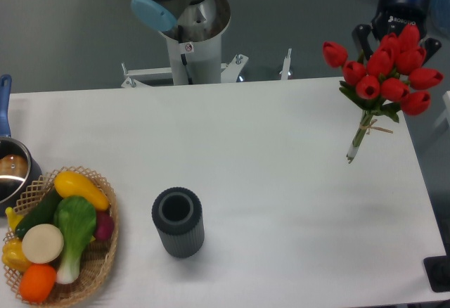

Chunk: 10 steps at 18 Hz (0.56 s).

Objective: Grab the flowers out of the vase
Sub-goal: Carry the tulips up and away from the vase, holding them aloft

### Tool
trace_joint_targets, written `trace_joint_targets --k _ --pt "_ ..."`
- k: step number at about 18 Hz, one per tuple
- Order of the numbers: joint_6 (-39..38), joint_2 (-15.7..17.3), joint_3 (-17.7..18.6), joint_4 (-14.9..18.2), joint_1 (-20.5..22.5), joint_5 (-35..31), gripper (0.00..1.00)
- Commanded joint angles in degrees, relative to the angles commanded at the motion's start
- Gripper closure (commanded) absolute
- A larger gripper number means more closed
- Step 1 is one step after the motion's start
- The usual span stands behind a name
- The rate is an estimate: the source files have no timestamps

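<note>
The flowers (383, 76), a bunch of red tulip buds with green leaves and tied stems, hang in the air over the table's far right corner, with the stem ends pointing down-left. My gripper (396, 41) sits behind the buds at the top right, a dark finger (361, 35) showing on each side of the bunch, shut on the flowers. The vase (178, 221), dark grey and ribbed, stands upright with nothing in its mouth on the near centre-left of the table, far from the gripper.
A wicker basket (104, 262) of toy vegetables sits at the near left corner, beside a steel pot (10, 174) with a blue handle. The arm's base column (191, 37) stands behind the table's far edge. A black object (439, 273) sits at the near right corner.
</note>
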<state>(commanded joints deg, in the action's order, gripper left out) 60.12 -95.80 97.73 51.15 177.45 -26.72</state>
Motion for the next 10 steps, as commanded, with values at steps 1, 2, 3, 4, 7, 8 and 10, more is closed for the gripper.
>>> trace_joint_targets --k 1,2,3,4,7,8,10 --pt "0.0 0.0 0.0 0.0 0.2 0.1 0.73" --pt "0.0 0.0 -0.1 0.0 0.2 0.1 0.73" --pt "0.0 0.0 -0.1 0.0 0.3 0.1 0.72" --pt "0.0 0.0 -0.1 0.1 0.3 0.1 0.73" --pt "0.0 0.0 -0.1 0.0 0.3 0.1 0.73" --pt "0.0 0.0 -0.1 0.0 0.4 0.1 0.72" --pt "0.0 0.0 -0.1 0.0 0.3 0.1 0.73"
